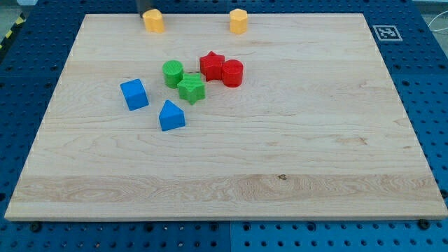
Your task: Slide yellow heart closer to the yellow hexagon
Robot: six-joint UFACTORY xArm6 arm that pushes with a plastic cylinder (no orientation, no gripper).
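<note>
Our tip (143,13) touches the far-left side of the yellow plastic heart (153,21) on the wooden table (280,175), and the yellow plastic hexagon (239,21) lies well apart rightward.

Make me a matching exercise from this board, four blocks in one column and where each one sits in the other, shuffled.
Blocks:
1. yellow heart
2. yellow hexagon
3. blue cube
4. red cylinder

Places:
A. touching the red star, on its right in the view
B. top edge of the board, right of the other yellow block
C. top edge, right beside my tip
D. leftmost of the central cluster, left of the blue triangular block

Pairs: 1-C, 2-B, 3-D, 4-A
</note>
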